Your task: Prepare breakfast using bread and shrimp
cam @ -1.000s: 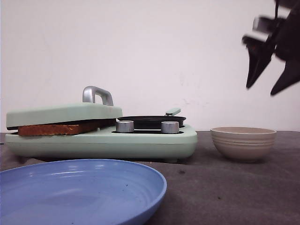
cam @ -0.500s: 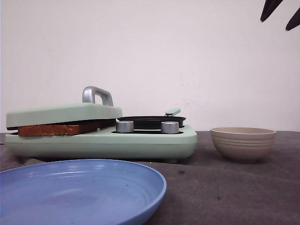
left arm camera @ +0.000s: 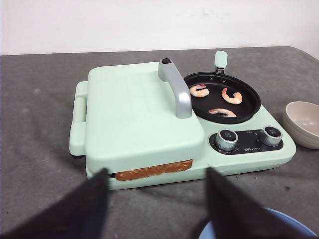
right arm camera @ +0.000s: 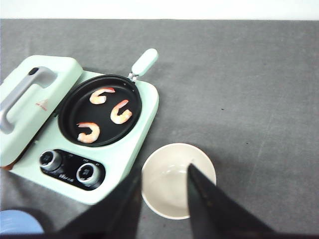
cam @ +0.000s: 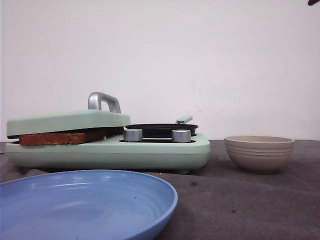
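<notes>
Front view shows a mint green breakfast maker (cam: 107,150) on the dark grey table (cam: 250,200). Its lid (cam: 67,121) is down on the bread (cam: 62,137), and only the brown crust edge shows in the gap between lid and base. On the right part of the appliance sits a small black pan (right arm camera: 99,109), and it contains three pink shrimp (right arm camera: 119,112), lying apart from each other. Two silver knobs (cam: 133,135) are in front of the pan.

To the right of the appliance stands a beige bowl (right arm camera: 178,180); the right wrist view looks into it and it has nothing inside. A blue plate (cam: 85,202) lies nearest the camera, in front of the appliance, and it is also bare.

The left gripper (left arm camera: 154,199) hangs in front of the appliance, near the bread side, with its two dark fingers spread wide and holding nothing. The right gripper (right arm camera: 164,199) is high above the bowl, its fingers apart with a narrower gap, and nothing is between them.
</notes>
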Motion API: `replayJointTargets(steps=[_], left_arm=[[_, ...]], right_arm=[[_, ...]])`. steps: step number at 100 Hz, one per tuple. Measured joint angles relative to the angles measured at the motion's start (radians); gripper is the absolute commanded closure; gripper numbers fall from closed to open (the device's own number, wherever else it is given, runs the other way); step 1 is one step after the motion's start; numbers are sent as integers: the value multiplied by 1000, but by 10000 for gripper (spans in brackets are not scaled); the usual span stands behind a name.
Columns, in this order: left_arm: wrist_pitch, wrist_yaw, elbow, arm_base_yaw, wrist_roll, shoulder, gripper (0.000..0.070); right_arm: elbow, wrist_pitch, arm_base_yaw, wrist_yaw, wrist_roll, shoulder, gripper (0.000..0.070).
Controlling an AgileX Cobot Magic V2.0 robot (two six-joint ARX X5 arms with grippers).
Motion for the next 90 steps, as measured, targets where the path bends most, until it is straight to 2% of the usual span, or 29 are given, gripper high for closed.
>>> replayJointTargets(steps=[5,26,39,60,90], left_arm=[[0,0,0,0,-1,0,700],[0,0,0,0,-2,0,700],[0,2,0,0,-2,0,700],[25,24,0,0,-6,0,700],[82,26,0,0,-74,-39,700]], right_arm=[[-1,-5,6,0,-3,-13,691],[-85,23,16,0,-6,-103,691],[-193,95,17,-2,-7,-190,691],[-372,194,17,-64,-9,-345,691],[-614,304,50,-87,-18,-553,691]])
